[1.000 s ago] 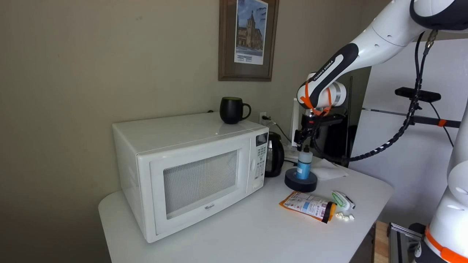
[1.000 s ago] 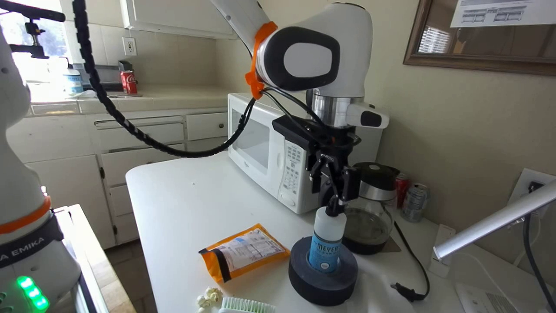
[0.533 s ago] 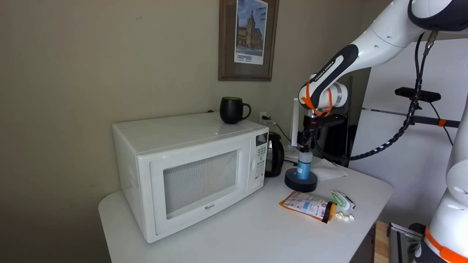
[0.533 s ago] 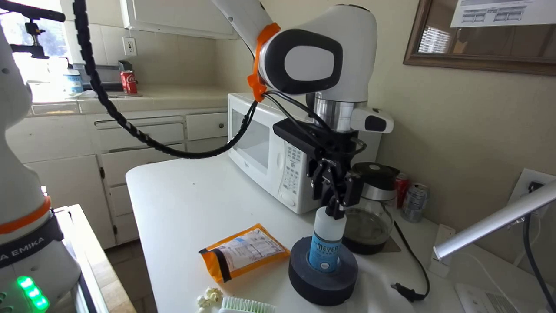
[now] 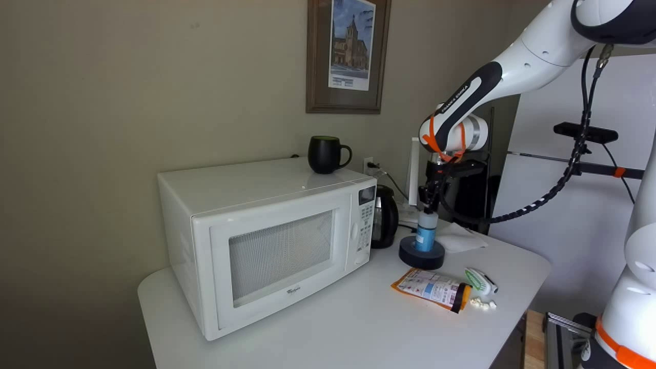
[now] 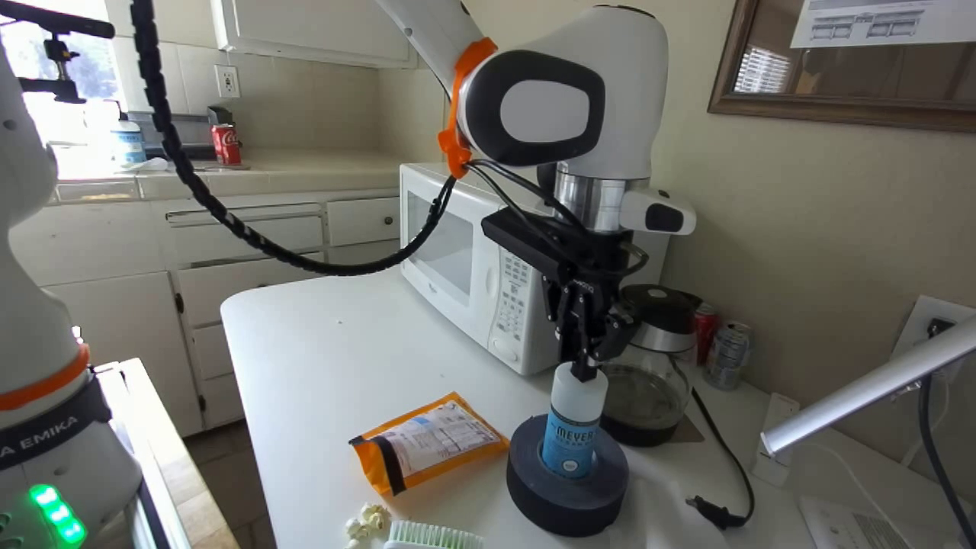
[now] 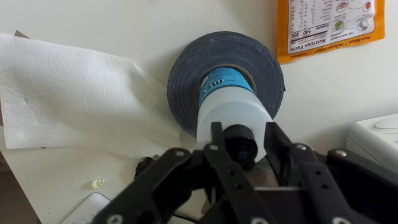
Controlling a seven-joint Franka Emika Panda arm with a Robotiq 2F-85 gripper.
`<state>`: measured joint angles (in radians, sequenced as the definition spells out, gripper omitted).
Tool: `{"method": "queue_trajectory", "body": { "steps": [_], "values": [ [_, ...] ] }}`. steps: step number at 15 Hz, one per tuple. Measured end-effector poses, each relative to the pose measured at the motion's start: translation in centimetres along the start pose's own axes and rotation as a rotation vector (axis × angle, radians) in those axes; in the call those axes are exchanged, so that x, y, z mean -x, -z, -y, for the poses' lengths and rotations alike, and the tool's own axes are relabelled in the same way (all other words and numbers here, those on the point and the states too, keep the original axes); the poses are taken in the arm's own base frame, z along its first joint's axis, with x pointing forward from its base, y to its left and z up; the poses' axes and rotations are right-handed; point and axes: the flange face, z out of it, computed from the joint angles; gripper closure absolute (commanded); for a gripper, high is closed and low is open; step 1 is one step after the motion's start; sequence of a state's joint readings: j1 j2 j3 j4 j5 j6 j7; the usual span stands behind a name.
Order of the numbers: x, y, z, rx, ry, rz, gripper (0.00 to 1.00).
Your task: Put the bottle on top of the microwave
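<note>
Wrist view: my hand (image 7: 244, 130) straddles the black cap (image 7: 240, 141) of the bottle (image 7: 232, 105), its two fingers (image 7: 275, 140) parted, one on each side. A gap shows between the cap and the finger on the right of that view; whether the left one touches the cap I cannot tell. My hand points down, and in both exterior views its fingertips are at the bottle's top. The bottle, light blue below and whitish above, stands about upright in the hole of a dark roll of tape (image 7: 186, 90), which lies flat on the white surface (image 5: 333, 323).

The microwave (image 5: 266, 251) stands on the same surface with its door closed. A black mug (image 5: 324, 155) sits on top, toward the control panel's end. A coffee pot (image 6: 648, 385) stands just beside the microwave and near the roll, and in an exterior view two cans (image 6: 730, 354) stand behind the pot.

An orange pouch (image 6: 435, 438) lies near the roll, its printed label up. Near the pouch's dark-striped end are a few pale pieces that look like popcorn (image 6: 372, 518), with a brush (image 5: 479, 282) just beside them. To the left of the roll in my wrist view lies a white paper towel (image 7: 71, 96), its edge so near the roll that I cannot tell whether they touch.
</note>
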<state>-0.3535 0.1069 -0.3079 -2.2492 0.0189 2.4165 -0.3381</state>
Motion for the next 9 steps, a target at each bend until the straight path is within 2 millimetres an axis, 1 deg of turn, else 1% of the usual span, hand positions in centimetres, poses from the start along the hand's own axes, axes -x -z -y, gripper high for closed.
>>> {"method": "queue_trajectory", "body": {
  "steps": [2, 3, 4, 5, 6, 7, 9],
  "values": [
    [-0.02, 0.0, -0.06, 0.001, -0.001, -0.001, 0.52],
    [-0.02, 0.0, -0.13, 0.001, -0.002, -0.001, 0.52],
    [-0.02, -0.01, -0.2, 0.002, -0.003, -0.002, 0.75],
    [-0.03, -0.01, -0.28, 0.003, -0.005, -0.004, 0.78],
    [-0.05, -0.02, -0.34, 0.004, -0.005, -0.007, 0.84],
    [-0.08, -0.02, -0.4, 0.007, -0.006, -0.011, 0.95],
    [-0.12, -0.01, -0.47, 0.01, -0.007, -0.015, 0.93]
  ]
}}
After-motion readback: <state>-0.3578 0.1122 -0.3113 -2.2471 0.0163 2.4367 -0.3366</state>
